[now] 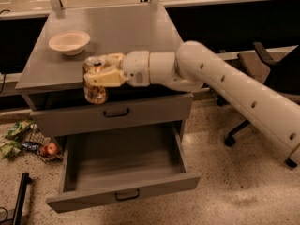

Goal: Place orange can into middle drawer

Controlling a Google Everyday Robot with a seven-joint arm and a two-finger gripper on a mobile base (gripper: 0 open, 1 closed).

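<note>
1. Speckled light floor (pixel 234 191) lies under a grey cabinet whose flat top serves as the table (pixel 122 32); dark counters run behind it.
2. On the table, near the middle of its left edge, a round cream bowl (pixel 69 42) stands upright, apart from the other things.
3. A thick white robot arm (pixel 234 88) comes in from the right and crosses the front edge of the table.
4. At its end the cream-coloured two-finger hand (pixel 93 73) is closed around the small orange can (pixel 96 96) with mottled orange-brown print, and grips its upper part.
5. The orange can is upright. Its silver top shows above the fingers, and its lower part hangs in the air just in front of the table's front edge, near the left side.
6. Directly below the can is the closed grey upper drawer front (pixel 112 114) with a small black handle.
7. The wide, shallow grey middle drawer (pixel 124 158) under it is pulled far out and open. The can is higher than this drawer, toward its left side, and well apart from it.
8. On the floor to the left of the cabinet lie crumpled green wrappers (pixel 18 135) and a red apple (pixel 50 148).
9. A black office chair (pixel 267 64) stands at the right, behind the arm.
</note>
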